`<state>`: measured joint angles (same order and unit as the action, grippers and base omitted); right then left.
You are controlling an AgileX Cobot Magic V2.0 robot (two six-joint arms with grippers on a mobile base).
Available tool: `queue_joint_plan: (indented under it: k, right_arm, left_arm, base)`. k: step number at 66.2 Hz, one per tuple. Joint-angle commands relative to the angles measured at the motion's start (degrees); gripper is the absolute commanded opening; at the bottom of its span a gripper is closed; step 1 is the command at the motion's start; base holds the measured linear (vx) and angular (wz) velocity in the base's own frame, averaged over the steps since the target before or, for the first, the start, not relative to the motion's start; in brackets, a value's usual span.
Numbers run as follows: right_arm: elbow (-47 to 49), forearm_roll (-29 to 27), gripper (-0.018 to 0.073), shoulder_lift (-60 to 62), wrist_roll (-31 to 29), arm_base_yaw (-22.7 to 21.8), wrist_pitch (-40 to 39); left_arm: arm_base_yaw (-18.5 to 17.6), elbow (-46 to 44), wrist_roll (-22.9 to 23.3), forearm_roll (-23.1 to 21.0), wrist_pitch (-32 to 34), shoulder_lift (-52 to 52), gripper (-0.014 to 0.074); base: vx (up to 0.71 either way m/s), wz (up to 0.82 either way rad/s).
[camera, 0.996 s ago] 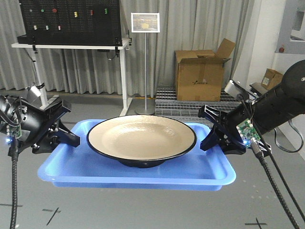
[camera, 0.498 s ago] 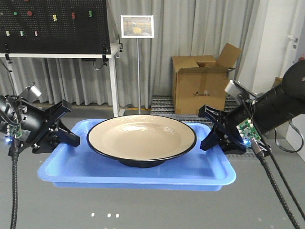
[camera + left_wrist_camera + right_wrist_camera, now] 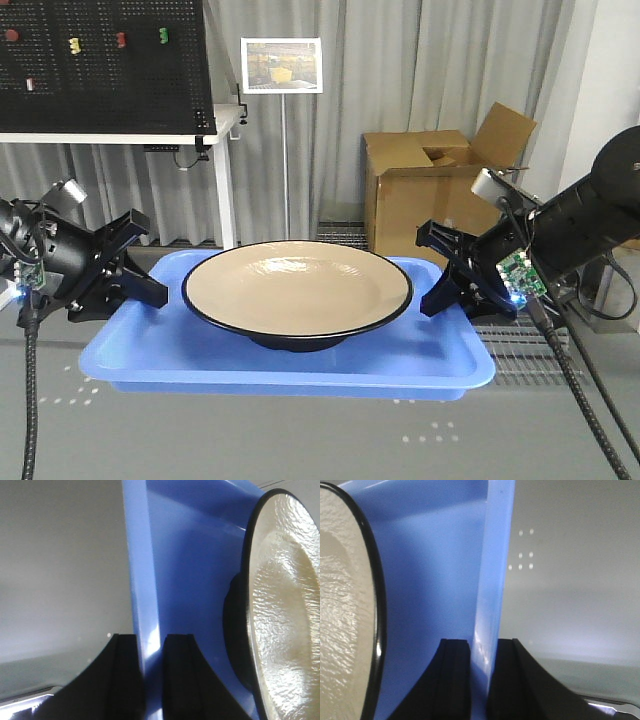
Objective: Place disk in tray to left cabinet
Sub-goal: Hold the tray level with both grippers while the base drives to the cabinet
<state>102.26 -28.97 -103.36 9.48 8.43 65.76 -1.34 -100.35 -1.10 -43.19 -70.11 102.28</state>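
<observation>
The disk point(image 3: 297, 290), tan with a thin black rim, lies in the middle of the blue tray point(image 3: 150, 355), which is held up above the floor. My left gripper point(image 3: 150, 290) is shut on the tray's left rim, and my right gripper point(image 3: 432, 290) is shut on its right rim. In the left wrist view the black fingers of the left gripper point(image 3: 150, 640) pinch the rim of the tray point(image 3: 142, 580), with the disk point(image 3: 285, 605) at the right. In the right wrist view the right gripper point(image 3: 483, 642) clamps the tray rim point(image 3: 495, 555) beside the disk point(image 3: 345, 605). The left cabinet is out of view.
Behind stand a black pegboard point(image 3: 100, 60) on a white table, a sign on a thin pole point(image 3: 282, 65), an open cardboard box point(image 3: 440, 190) and grey curtains. A metal floor grating point(image 3: 530, 340) lies at the lower right. The floor is grey.
The background has shifted: pegboard and sign have drifted left and down, the box right and larger. The tray, disk and both grippers keep the same places in the view.
</observation>
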Motion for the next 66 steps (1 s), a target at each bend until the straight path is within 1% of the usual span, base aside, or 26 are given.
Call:
queue_joint_plan:
  k: [1,36,66]
  right_arm:
    - [2.16,-9.56,-0.0004,3.43,-0.33,1.33,-2.13]
    - [2.16,-9.57,-0.0004,3.43,-0.33,1.33,-2.14]
    - [2.16,-9.57,-0.0004,3.43,-0.33,1.33,-2.14]
  left_arm:
    - [-1.73,-2.18,0.62,-11.32,-1.67,-3.34,0.0]
    - [-1.73,-2.18,0.62,-11.27,-1.67,-3.34,0.0]
    - [-1.73,-2.18,0.62,-11.28,-1.61,-3.34,0.0]
  base:
    - [0.64,-0.04]
    - [0.61,-0.06]
    - [0.53,-0.05]
